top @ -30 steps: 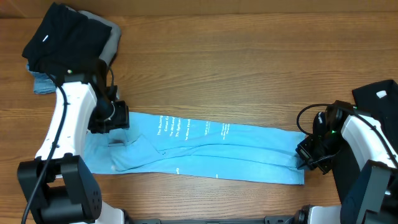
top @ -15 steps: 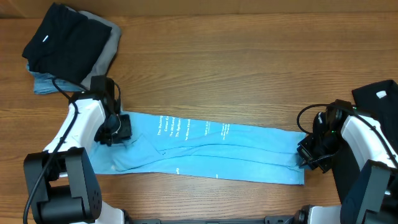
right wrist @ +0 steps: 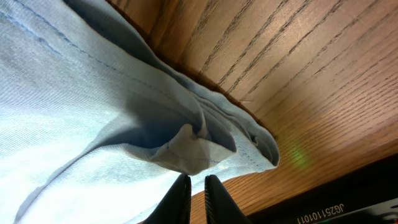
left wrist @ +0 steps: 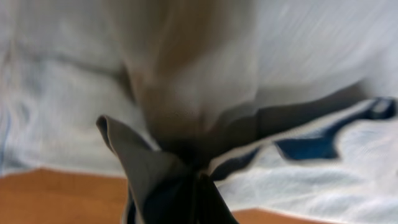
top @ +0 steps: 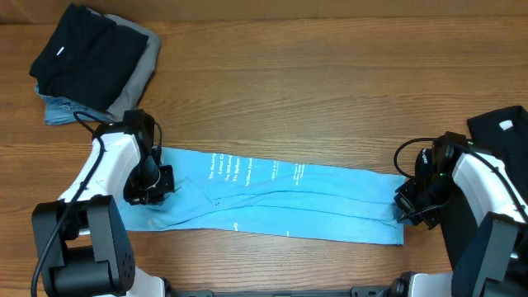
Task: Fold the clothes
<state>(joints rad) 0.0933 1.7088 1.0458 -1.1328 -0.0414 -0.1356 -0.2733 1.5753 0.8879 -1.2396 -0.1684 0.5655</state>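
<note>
Two ends of the blue T-shirt (top: pixel 272 202) pinched — left gripper (top: pixel 157 186), right gripper (top: pixel 403 209).

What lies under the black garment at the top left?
Under the black garment, grey fabric shows along its right edge and a light blue bit at its lower left. How many pieces lie beneath is covered.

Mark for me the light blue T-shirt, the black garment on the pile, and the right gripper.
light blue T-shirt (top: pixel 280 202): overhead view, middle of the folded strip.
black garment (top: pixel 82 58): overhead view, centre of its top face.
right gripper (right wrist: pixel 197 182): right wrist view, between its fingertips.
</note>
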